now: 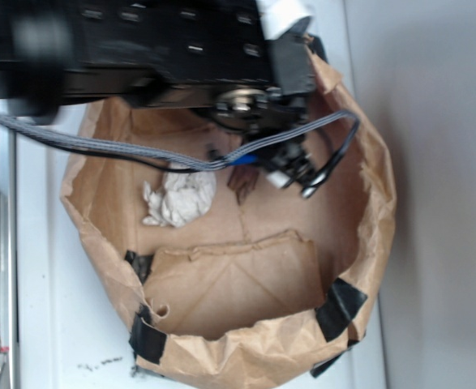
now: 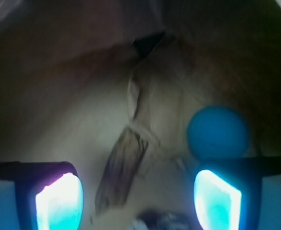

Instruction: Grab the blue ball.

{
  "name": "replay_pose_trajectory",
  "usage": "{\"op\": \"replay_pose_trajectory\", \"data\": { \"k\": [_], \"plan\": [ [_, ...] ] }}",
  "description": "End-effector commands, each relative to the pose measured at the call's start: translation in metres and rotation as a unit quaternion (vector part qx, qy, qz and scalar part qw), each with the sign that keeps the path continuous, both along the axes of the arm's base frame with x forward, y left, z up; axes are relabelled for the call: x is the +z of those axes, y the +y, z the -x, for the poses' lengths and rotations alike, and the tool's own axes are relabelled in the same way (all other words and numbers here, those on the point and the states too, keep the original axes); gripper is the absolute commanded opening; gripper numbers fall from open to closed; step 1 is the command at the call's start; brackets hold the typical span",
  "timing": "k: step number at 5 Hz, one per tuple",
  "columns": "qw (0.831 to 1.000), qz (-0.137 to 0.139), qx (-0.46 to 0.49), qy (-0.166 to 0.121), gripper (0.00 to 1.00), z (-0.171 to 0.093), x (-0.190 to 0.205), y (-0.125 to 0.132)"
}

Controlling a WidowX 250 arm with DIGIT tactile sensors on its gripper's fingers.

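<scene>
Brown paper bag [image 1: 359,235] lying open on a white table [image 1: 43,324], gripper [image 2: 138,191] hanging inside with fingers [image 2: 59,201] spread apart, blue ball [image 2: 218,132] resting on the bag floor just ahead of the right-hand finger, crumpled white paper wad [image 1: 179,198] sitting nearby.

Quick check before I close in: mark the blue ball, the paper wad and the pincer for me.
blue ball [image 2: 218,132]: wrist view, centre of its round face.
paper wad [image 1: 179,199]: exterior view, middle of the crumpled lump.
pincer [image 2: 138,199]: wrist view, midway between the two fingertips.

Bag wall [image 1: 367,243] crowds right — paper wad [image 1: 179,199] left.
</scene>
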State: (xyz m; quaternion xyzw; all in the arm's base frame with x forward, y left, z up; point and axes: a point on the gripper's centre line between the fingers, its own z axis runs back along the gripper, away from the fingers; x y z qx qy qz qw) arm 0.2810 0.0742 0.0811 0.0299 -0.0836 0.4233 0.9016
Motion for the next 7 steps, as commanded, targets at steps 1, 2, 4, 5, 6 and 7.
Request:
{"op": "replay_pose_trajectory", "data": {
  "k": [1, 2, 4, 5, 6, 7],
  "plan": [
    [0.996, -0.059, 0.059, -0.025, 1.00, 0.007, 0.016, 0.020],
    [0.996, -0.052, 0.073, -0.003, 1.00, 0.017, 0.011, 0.028],
    [0.996, -0.073, 0.060, 0.005, 1.00, 0.031, -0.004, 0.034],
    [0.993, -0.093, 0.070, 0.004, 1.00, 0.025, -0.018, 0.031],
    [0.990, -0.120, 0.070, -0.004, 1.00, 0.018, -0.033, 0.028],
    [0.985, -0.155, 0.068, -0.016, 1.00, 0.015, -0.051, 0.033]
  ]
}}
